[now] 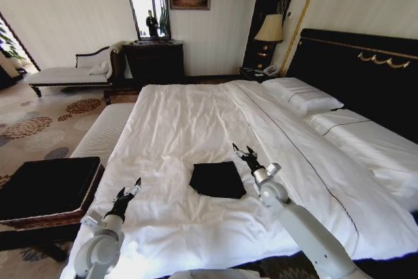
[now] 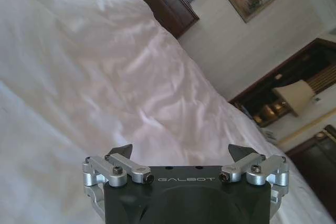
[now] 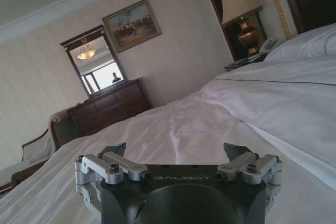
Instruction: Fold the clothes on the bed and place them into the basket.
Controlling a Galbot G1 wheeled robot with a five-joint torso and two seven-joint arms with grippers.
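Black T-shirt lies folded into a compact square on the bed, between both grippers. Left gripper and right gripper hover with jaws open, empty. Folding looks done; basket beside the bed not yet loaded.

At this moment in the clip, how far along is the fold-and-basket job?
Done: the black T-shirt lies folded into a compact rectangle on the bed. In hand: nothing; the left gripper and right gripper are open, one to each side of the shirt, neither touching it. Left: the shirt has not yet gone into the basket, which sits beside the bed on the robot's left.
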